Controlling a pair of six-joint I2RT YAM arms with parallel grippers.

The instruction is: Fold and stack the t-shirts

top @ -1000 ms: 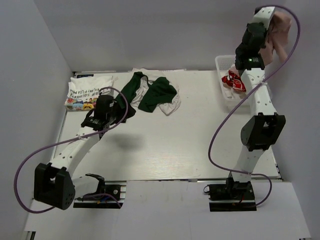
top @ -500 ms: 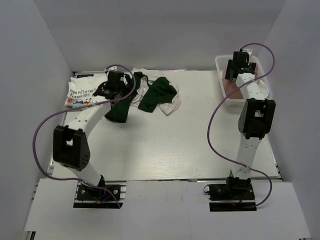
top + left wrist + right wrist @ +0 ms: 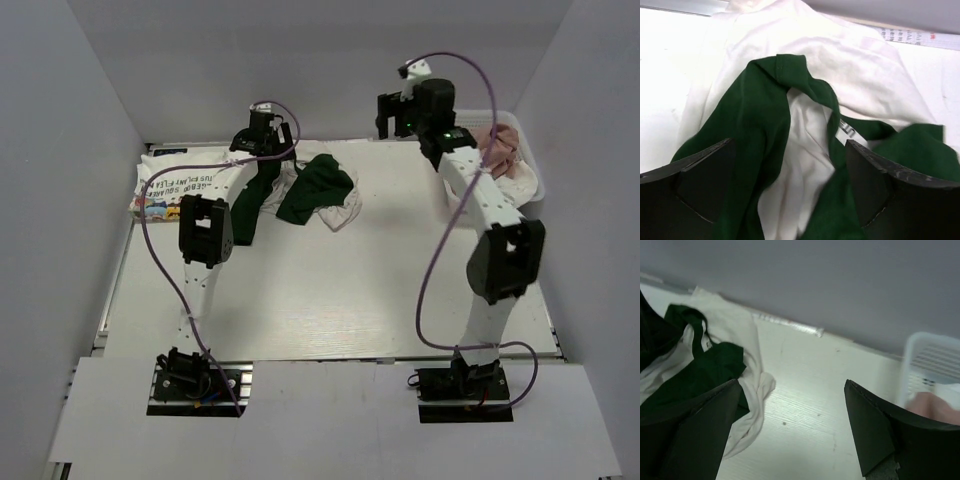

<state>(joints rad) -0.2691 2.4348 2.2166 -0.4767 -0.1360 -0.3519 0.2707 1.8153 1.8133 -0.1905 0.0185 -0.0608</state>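
Observation:
A white t-shirt with dark green sleeves and collar (image 3: 320,190) lies crumpled at the back middle of the table. My left gripper (image 3: 260,148) hovers open just over it; in the left wrist view its fingers (image 3: 700,185) straddle the green collar and white cloth (image 3: 805,150) without gripping. A folded white t-shirt with black lettering and cartoon figures (image 3: 175,188) lies at the back left. The dusty pink t-shirt (image 3: 500,150) is heaped in the basket. My right gripper (image 3: 393,112) hangs open and empty above the back of the table (image 3: 790,425), between the green-sleeved shirt (image 3: 710,370) and the pink one (image 3: 935,407).
The white plastic lattice basket (image 3: 537,180) stands at the back right corner; its rim (image 3: 927,342) shows in the right wrist view. Grey walls close in the table (image 3: 350,290) at the back and on both sides. Purple cables loop from both arms.
My right gripper let go of the pink t-shirt, which now lies in the basket, and swung left. My left arm reached from the near left to the back, over the green-sleeved shirt.

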